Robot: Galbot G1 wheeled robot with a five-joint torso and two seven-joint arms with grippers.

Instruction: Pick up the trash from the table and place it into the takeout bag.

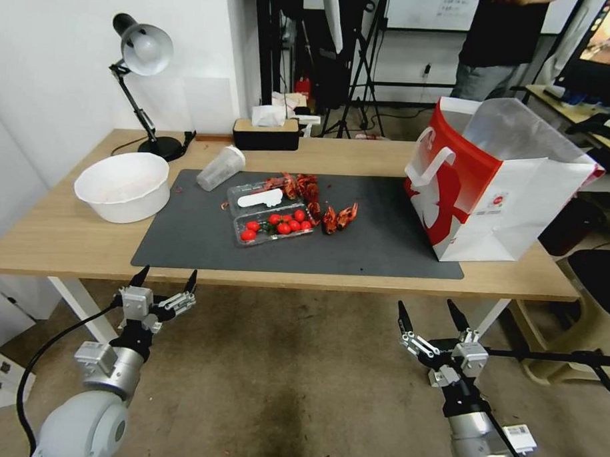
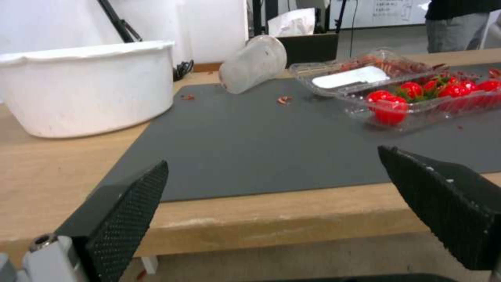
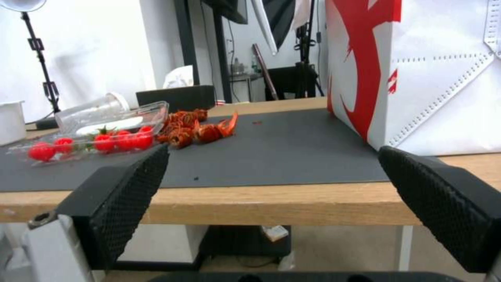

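Observation:
The light-wood table (image 1: 64, 237) carries a dark grey mat (image 1: 358, 247). On the mat lie a clear plastic clamshell box (image 1: 271, 214) (image 2: 397, 100) (image 3: 94, 135) with red cherry tomatoes, a tipped clear plastic cup (image 1: 220, 167) (image 2: 254, 64) and red crayfish shells (image 1: 337, 216) (image 3: 195, 127). The red and white takeout bag (image 1: 500, 188) (image 3: 433, 70) stands open at the mat's right end. My left gripper (image 1: 164, 279) (image 2: 271, 184) hangs open below the table's front edge, left. My right gripper (image 1: 427, 313) (image 3: 271, 188) is open below the front edge, right. Both hold nothing.
A white bowl (image 1: 123, 185) (image 2: 86, 88) sits on the table's left part. A black desk lamp (image 1: 144, 83) and a black tissue box (image 1: 266, 134) stand along the back edge. Small red scraps (image 2: 284, 100) dot the mat. Tripods and a desk stand behind.

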